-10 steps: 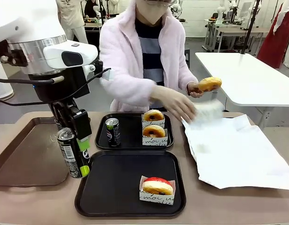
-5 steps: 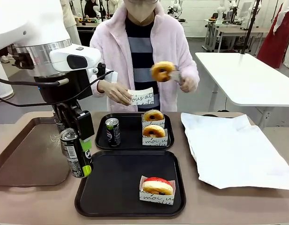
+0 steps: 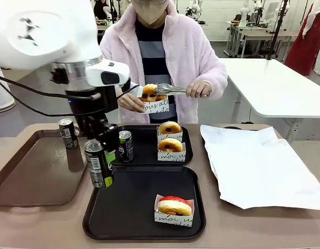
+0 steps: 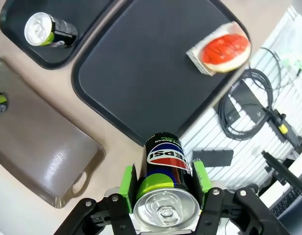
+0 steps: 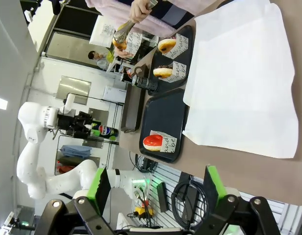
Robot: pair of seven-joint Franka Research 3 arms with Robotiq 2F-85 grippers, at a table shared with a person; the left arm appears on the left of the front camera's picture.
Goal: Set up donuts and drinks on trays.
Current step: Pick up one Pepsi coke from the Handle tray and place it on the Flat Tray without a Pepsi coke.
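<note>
Front, left wrist and right wrist views of a table shared with a person. A dark can is gripped between the green pads of the left end effector and is held upright above the left rim of the near black tray, clear of its surface; in the left wrist view the can lies directly between the two pads, its silver top toward the camera. At about 4 o'clock from the held can, a red-glazed donut in a white paper holder is seen resting on the near tray. At about 1 o'clock from the held can, a second can stands on the far black tray, beside two golden donuts in paper holders. At about 11 o'clock, a third can stands on the brown tray. Beyond the far tray, a golden donut is held in tongs by the person's one hand above a paper holder held in the other hand. White paper is spread at the right. The right end effector is shown with its jaws apart and nothing between them.
</note>
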